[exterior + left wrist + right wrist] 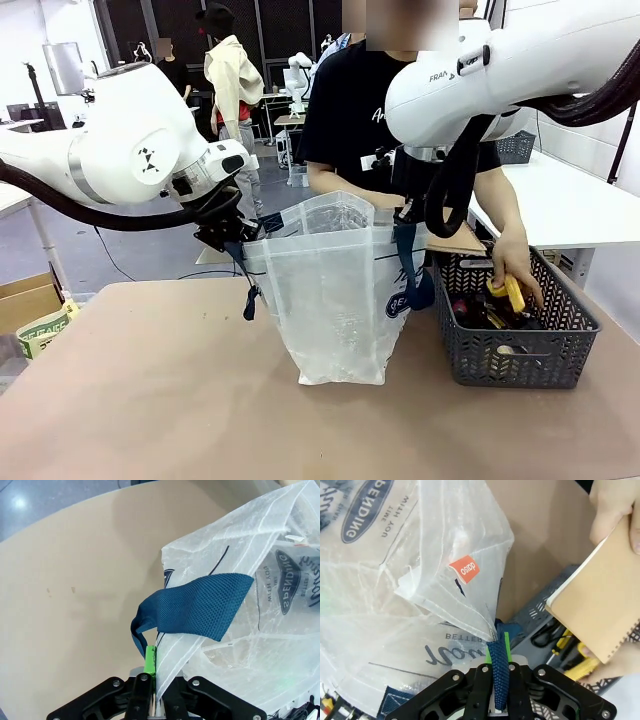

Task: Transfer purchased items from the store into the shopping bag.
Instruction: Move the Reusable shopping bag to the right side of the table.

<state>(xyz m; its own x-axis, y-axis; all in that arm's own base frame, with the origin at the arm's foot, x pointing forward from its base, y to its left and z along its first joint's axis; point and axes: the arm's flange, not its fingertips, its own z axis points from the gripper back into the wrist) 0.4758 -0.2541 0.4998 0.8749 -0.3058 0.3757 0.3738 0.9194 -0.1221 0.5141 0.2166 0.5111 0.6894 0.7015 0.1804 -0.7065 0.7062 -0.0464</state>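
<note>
The shopping bag (335,290), a translucent plastic tote with navy straps, stands upright mid-table, its mouth held wide between both arms. My left gripper (236,236) is shut on the bag's left rim (167,672), just beside a navy strap (195,605); one green pad (150,660) shows against the plastic. My right gripper (407,214) is shut on the opposite navy strap (499,672) at the bag's right edge. Purchased items (490,310), small yellow and dark goods, lie in a basket; a person's hand (515,265) holds a yellow one (512,292) there.
The dark grey lattice basket (520,350) stands right of the bag, close to it. The person's other hand holds a brown spiral notebook (600,605) above the basket's far left corner. The brown tabletop (150,400) is bare to the left and front.
</note>
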